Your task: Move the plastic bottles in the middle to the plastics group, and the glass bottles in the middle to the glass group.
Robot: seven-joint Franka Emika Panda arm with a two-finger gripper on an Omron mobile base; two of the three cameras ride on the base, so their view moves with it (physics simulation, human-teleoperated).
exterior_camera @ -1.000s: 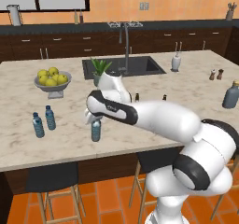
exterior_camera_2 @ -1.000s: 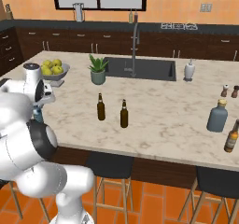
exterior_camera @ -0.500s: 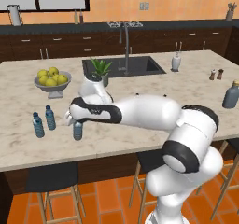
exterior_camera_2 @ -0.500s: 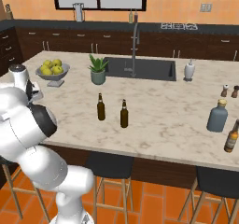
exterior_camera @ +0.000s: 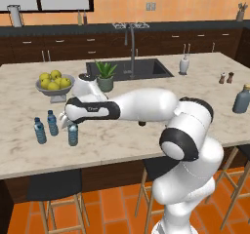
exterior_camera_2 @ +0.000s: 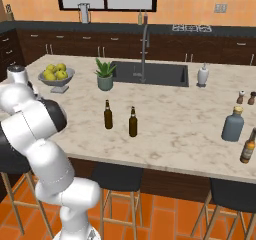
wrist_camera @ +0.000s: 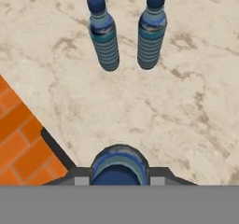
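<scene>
My gripper [exterior_camera: 70, 122] is shut on a small clear plastic bottle [exterior_camera: 73, 135] with a blue cap, held upright low over the counter's left front. Two more water bottles of the plastics group [exterior_camera: 40, 130] stand just left of it. In the hand view the held bottle's cap [wrist_camera: 120, 164] sits between my gripper's [wrist_camera: 120, 178] tips, with the plastics group bottles [wrist_camera: 103, 31] beyond it. Two brown glass bottles [exterior_camera_2: 108, 115] [exterior_camera_2: 133, 122] stand in the middle of the island. The squat grey-blue bottle of the glass group [exterior_camera_2: 233, 124] is at the far right, with a brown bottle [exterior_camera_2: 246, 146] beside it.
A bowl of yellow-green fruit [exterior_camera: 54, 82] and a potted plant [exterior_camera: 105, 74] stand behind my hand. The counter's front edge [wrist_camera: 51, 141] runs close to the held bottle, with orange tile floor below. Sink [exterior_camera: 129, 68], white dispenser [exterior_camera: 184, 65] and shakers [exterior_camera: 225, 77] lie further right.
The arm has swung left with the plastic bottle, from the island's middle to beside the two water bottles. The brown bottles have not moved.
</scene>
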